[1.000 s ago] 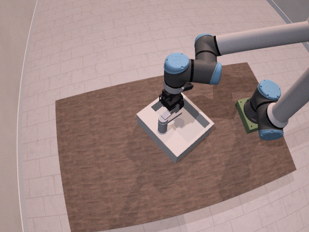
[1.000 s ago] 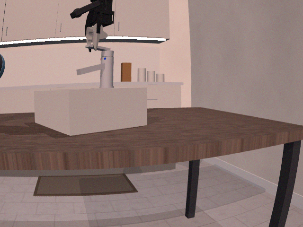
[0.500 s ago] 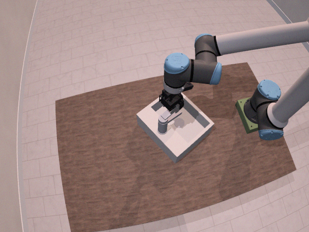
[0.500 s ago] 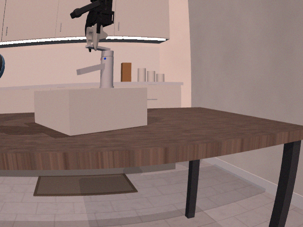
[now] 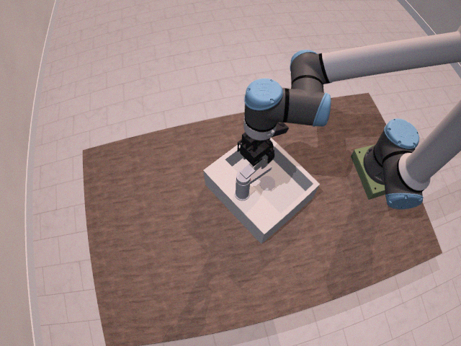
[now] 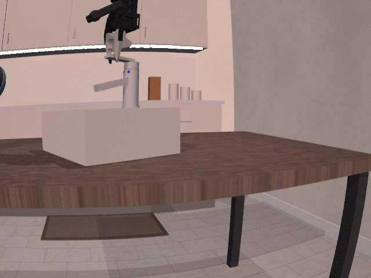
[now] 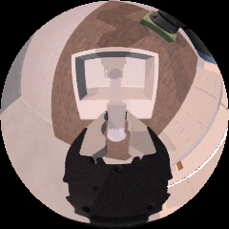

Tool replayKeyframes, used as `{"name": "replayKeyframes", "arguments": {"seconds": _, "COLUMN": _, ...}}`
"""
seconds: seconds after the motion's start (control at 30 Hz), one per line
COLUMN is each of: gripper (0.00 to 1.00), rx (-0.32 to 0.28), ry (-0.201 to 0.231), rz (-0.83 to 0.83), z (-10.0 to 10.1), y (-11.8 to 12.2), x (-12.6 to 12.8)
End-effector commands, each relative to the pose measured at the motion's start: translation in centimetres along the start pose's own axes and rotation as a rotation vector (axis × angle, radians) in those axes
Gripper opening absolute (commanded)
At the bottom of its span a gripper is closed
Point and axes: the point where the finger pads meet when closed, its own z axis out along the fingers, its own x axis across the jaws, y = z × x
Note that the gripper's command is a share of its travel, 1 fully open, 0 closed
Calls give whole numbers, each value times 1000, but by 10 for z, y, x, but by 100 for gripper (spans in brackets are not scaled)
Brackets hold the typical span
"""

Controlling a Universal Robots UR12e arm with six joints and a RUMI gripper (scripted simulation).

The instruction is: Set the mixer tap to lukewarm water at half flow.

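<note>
A grey mixer tap [image 5: 242, 189] [image 6: 130, 88] stands on the rim of a white sink block [image 5: 262, 223] [image 6: 111, 134] [image 7: 80, 97]. Its spout [image 6: 109, 85] reaches out over the basin. A blue dot [image 6: 128, 71] and a red dot [image 6: 123, 72] mark the tap body. The flat lever [image 5: 247, 171] [image 6: 122, 59] [image 7: 115, 107] lies low on top of the tap and points about along the spout. My gripper [image 5: 256, 163] [image 6: 113, 58] [image 7: 115, 111] comes down from above and is shut on the lever's outer end.
The sink block stands on a wooden table [image 5: 148, 223] [image 6: 239, 155]. The arm's green base plate [image 5: 360, 156] is at the table's right side. A brown box [image 6: 154, 87] and white canisters [image 6: 184, 92] stand on a counter far behind.
</note>
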Motion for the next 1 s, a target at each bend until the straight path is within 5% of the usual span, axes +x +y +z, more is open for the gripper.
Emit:
{"name": "replayKeyframes", "arguments": {"seconds": 0.0, "gripper": 0, "rx": -1, "ry": -1, "rz": 0, "z": -1, "y": 0, "x": 0}}
{"name": "replayKeyframes", "arguments": {"seconds": 0.97, "gripper": 0, "rx": -1, "ry": -1, "rz": 0, "z": -6, "y": 3, "x": 0}}
